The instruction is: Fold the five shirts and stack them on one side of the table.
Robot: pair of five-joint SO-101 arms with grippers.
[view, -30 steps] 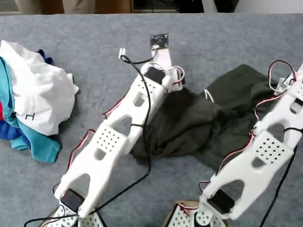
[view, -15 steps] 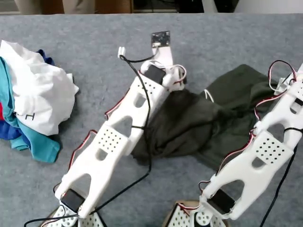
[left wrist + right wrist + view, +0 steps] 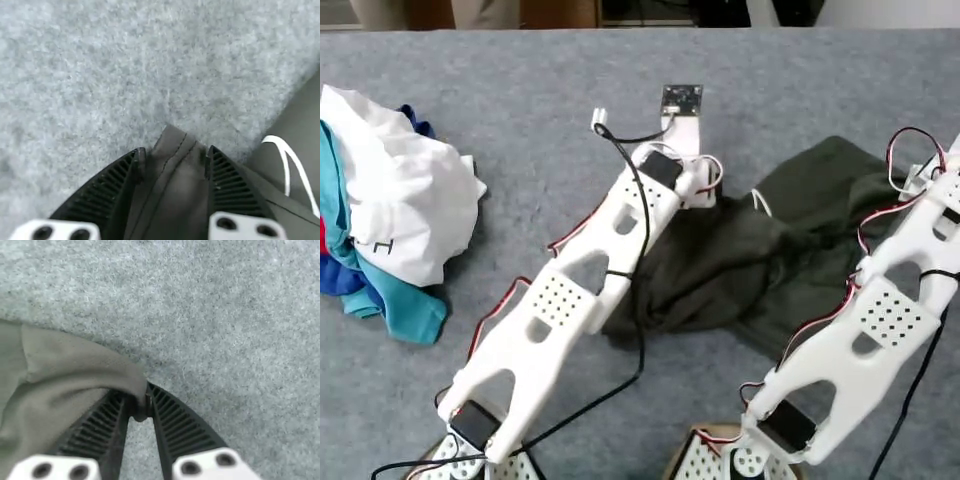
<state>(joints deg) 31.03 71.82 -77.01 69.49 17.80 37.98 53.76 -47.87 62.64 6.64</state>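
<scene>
The left pincer [image 3: 175,155] has a hemmed corner of the dark green shirt [image 3: 750,265] between its open jaws; the right pincer [image 3: 139,407] is clamped narrow on another fold. The shirt lies crumpled between both pincers on the grey desk [image 3: 520,90]. A heap of other shirts [image 3: 390,215] sits well apart from the left pincer
</scene>
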